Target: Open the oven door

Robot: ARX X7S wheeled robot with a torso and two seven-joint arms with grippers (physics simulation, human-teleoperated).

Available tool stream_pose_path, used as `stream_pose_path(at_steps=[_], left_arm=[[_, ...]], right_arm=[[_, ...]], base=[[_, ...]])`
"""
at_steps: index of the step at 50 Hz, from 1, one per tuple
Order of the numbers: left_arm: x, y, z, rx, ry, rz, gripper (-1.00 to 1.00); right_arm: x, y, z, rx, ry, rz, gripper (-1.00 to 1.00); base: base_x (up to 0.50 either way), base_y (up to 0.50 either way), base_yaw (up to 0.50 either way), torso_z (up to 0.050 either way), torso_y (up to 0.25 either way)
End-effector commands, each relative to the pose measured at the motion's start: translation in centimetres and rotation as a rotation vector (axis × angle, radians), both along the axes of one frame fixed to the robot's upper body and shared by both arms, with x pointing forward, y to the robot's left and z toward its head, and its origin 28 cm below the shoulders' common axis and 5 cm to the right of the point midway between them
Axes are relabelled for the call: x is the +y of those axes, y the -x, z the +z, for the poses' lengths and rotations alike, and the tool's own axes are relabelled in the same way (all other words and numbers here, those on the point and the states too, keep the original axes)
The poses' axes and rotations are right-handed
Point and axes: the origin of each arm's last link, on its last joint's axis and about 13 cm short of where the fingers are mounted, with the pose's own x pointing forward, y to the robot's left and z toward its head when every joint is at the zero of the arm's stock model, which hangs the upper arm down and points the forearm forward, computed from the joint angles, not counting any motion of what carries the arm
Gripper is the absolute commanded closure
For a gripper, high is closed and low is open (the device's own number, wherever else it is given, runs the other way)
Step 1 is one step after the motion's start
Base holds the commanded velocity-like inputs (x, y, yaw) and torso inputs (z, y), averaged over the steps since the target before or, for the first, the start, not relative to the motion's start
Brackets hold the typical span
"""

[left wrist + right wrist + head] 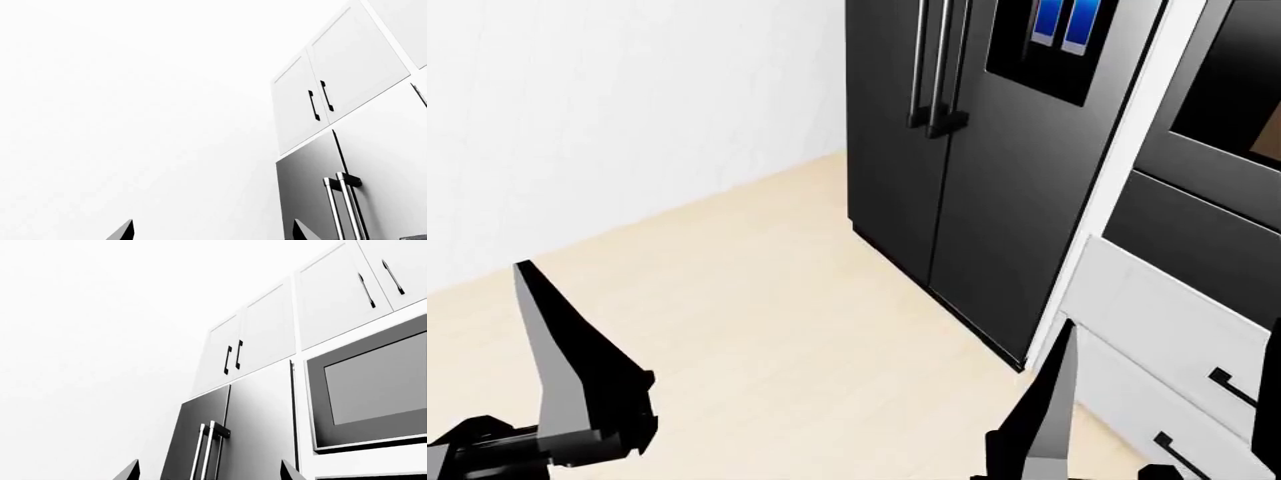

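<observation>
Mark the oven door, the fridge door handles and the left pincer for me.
oven door [377, 385]: right wrist view, on its glass window.
fridge door handles [933, 60]: head view, on the vertical bars between the doors.
left pincer [561, 365]: head view, on the dark finger at lower left.

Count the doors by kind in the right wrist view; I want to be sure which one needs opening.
white cabinet doors: 4
fridge doors: 2
oven door, with a window: 1
Total: 7
</observation>
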Motion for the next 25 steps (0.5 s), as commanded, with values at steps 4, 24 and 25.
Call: stream_pose_path(at_steps=[4,24,25], left_arm=[[-0.03,-0.03,0.02,0.002,-0.001,0.001,-1.0],[0.02,-0.05,-0.03,0.002,0.002,0.005,-1.0],[0.02,-0.05,-0.03,0.002,0.002,0.004,-1.0]], right_arm=[[-0.03,-0.04,0.02,-0.002,-0.001,0.0,-1.0],[-0.02,-0.05,0.02,0.007,-0.001,0.003,-1.0],[-0.02,-0.05,0.02,0.007,-0.001,0.003,-1.0]], base=[[0.0,0.0,0.0,0.0,0.0],[0.04,-0.03,0.0,0.0,0.0],[0.09,-0.07,0.0,0.0,0.0]])
